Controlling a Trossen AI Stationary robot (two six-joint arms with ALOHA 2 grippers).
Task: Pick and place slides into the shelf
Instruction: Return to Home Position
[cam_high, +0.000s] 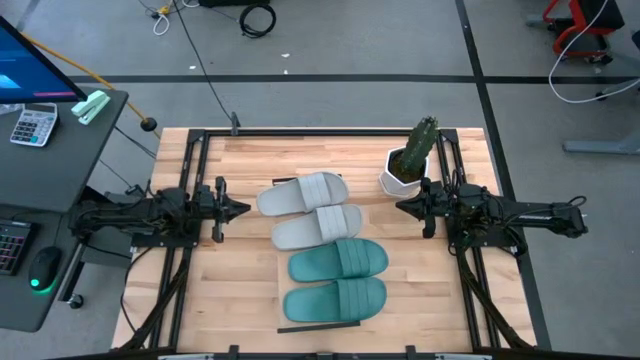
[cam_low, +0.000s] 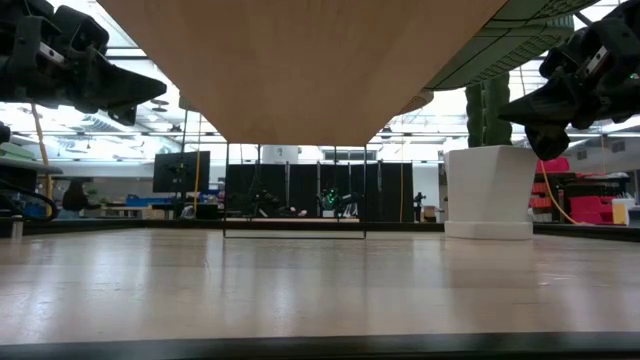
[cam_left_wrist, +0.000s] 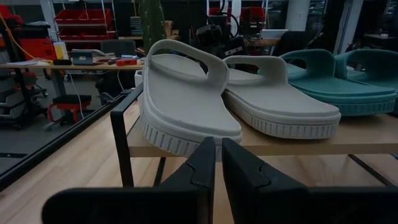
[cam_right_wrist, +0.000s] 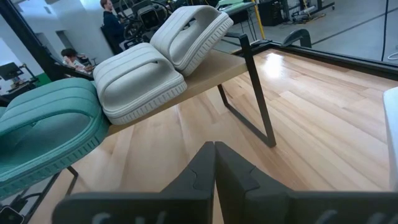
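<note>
Now, all four slides lie on the shelf (cam_left_wrist: 298, 144), in one row down the middle of the surface (cam_high: 240, 290).

- Far grey slide (cam_high: 302, 194): at the row's far end, set askew and overhanging the shelf's corner on the left arm's side.
- Second grey slide (cam_high: 317, 227): next in the row, close against the first.
- First teal slide (cam_high: 338, 260) and near teal slide (cam_high: 335, 299): side by side at the near end, straps up.

The shelf stands on thin dark legs, with its board raised off the surface.

Left hand (cam_high: 243, 209): left of the grey pair and pointing at them, raised clear of the surface. Its fingers are drawn in to a thin slit and grip nothing.

Right hand (cam_high: 400, 206): opposite, right of the row, also raised. Its fingers are pressed together and empty. It sits just beside the white pot (cam_high: 400, 180) with the cactus (cam_high: 424, 140).
</note>
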